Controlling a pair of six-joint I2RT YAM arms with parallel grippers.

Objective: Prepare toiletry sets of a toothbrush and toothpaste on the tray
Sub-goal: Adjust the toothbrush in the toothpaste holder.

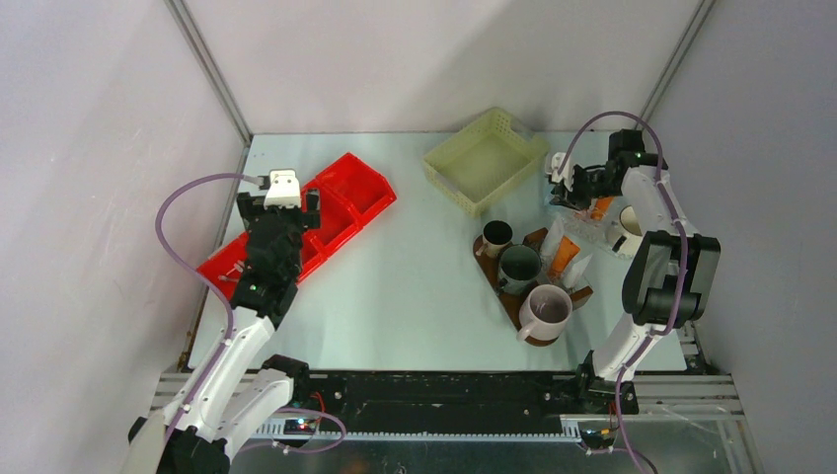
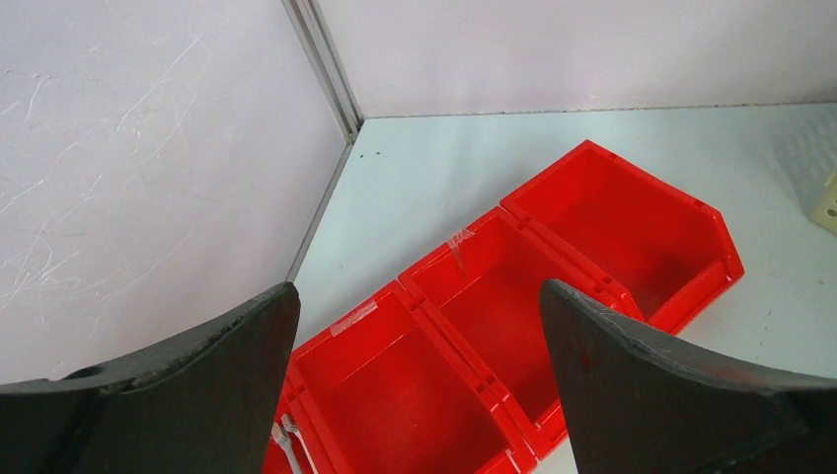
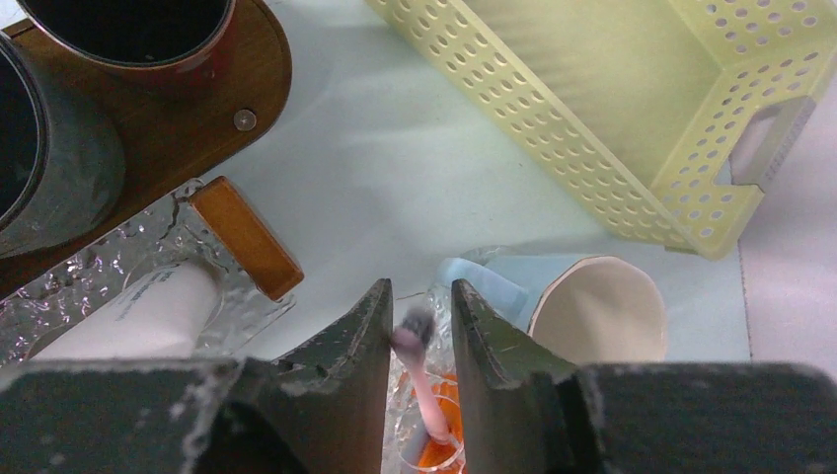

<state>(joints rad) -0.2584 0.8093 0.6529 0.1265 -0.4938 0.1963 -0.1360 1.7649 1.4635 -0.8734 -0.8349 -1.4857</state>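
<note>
My right arm (image 1: 651,267) reaches to the upper right of the top view, wrist tipped down over the desk (image 1: 415,286). Its jaws stand narrowly apart around the head of a slim pink toothbrush (image 3: 422,380), low centre in the wrist view; I cannot tell whether they pinch it. The tray (image 3: 252,69) lies at upper left there. My left arm (image 1: 266,267) holds its jaws wide apart above the red bin (image 2: 592,217).

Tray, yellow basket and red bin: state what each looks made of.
Tray: probably wood, dark brown with a smooth satin surface and a small metal stud. Yellow basket: moulded plastic, matte, walls punched with regular round holes. Red bin: rigid plastic, fairly glossy, with crisp moulded rims and dividers.
</note>
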